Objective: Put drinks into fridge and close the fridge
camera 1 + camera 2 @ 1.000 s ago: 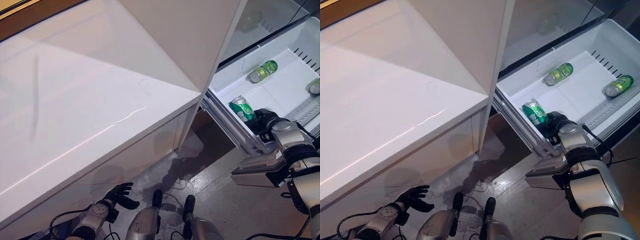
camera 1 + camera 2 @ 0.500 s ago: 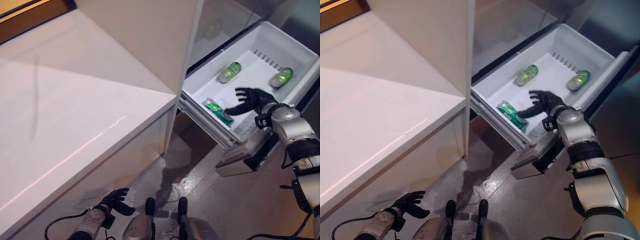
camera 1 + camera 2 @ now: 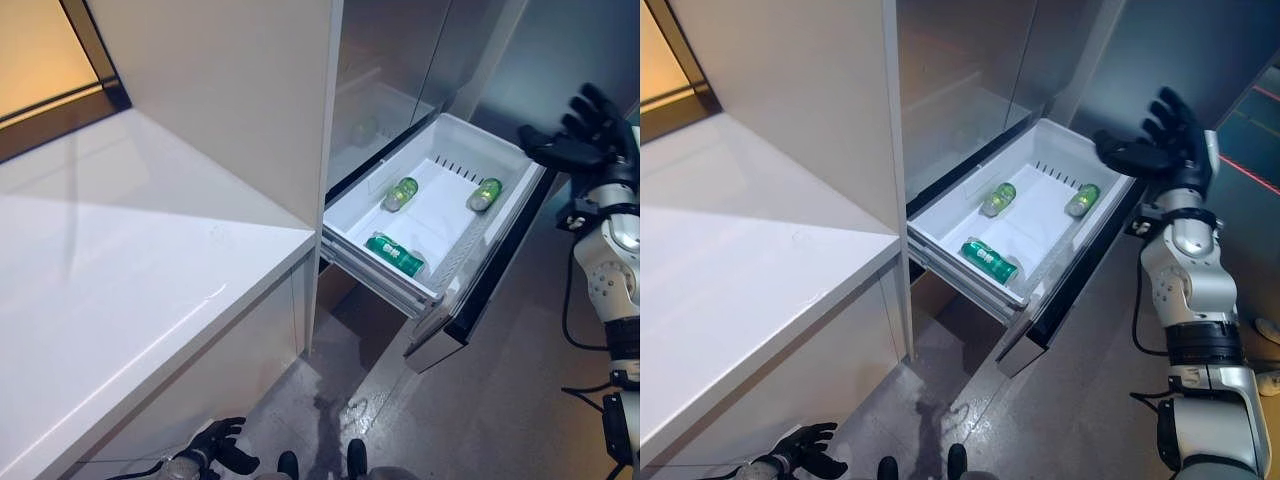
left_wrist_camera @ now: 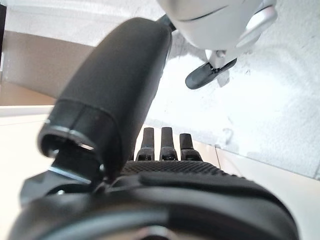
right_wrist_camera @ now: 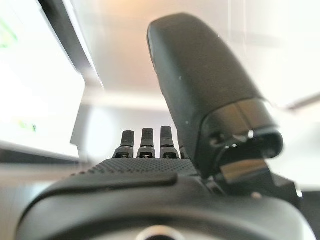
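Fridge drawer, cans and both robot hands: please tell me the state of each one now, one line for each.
Fridge drawer: pulled out, open.
Can near the front wall: lying on its side in the drawer.
Can at the back left: lying on its side.
Can at the back right: lying on its side.
Right robot hand: open, raised beside the drawer, holding nothing.
Left robot hand: open, low near the floor, holding nothing.

Open fridge drawer (image 3: 505,160) reachable from above, three green cans (image 3: 396,254) inside (middle floor bare), white counter (image 3: 130,290) alongside
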Tool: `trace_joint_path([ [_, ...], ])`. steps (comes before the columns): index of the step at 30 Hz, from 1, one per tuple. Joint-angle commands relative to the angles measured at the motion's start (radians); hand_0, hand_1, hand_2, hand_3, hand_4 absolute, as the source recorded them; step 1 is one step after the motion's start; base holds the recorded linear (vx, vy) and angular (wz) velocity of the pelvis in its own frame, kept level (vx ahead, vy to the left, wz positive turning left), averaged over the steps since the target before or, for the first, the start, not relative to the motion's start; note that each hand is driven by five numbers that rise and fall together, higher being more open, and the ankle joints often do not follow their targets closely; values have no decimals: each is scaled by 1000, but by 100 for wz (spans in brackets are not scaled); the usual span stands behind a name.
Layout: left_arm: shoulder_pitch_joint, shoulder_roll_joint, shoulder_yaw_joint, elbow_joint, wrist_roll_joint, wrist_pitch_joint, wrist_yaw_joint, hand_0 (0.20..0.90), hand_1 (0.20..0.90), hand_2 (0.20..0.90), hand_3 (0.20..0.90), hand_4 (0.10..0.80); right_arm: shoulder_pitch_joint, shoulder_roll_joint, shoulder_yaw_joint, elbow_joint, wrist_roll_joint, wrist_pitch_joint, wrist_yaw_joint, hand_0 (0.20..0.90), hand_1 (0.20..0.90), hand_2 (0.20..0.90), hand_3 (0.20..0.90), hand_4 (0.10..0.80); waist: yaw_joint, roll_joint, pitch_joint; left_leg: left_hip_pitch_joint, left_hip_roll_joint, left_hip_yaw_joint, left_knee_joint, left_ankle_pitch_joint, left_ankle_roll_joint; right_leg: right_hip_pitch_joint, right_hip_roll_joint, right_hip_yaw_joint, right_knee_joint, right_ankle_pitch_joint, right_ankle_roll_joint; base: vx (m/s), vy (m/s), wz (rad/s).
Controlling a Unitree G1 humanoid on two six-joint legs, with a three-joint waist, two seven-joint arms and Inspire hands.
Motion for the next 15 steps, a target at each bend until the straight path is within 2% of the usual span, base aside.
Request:
trace_joint_path([
  [1,-20,-10,-39,66,20,-27,19,900,900,900,900,800,12,-22,-93,5,-13,-160,-70,900,900,900,900,800,4,28,-103,-19,-18,-18,81,-132,5,-31,32,-12,112,-111,43,0,0,0],
  [9,-31,-27,-57,60,5,-1,16,900,900,900,900,800,121,80,-106,53,37,-188,-87,900,900,900,900,800,-8,45,-102,-11,-24,-22,97,-146,13,-24,23,-9,119,-122,32,19,2,-2],
  [15,-27,-35,-73,54,-12,7,24,900,900,900,900,800,151,138,-92,106,116,-190,-53,900,900,900,900,800,-8,54,-88,-20,-27,-24,137,-165,20,-26,14,-11,143,-133,24,53,-15,1],
])
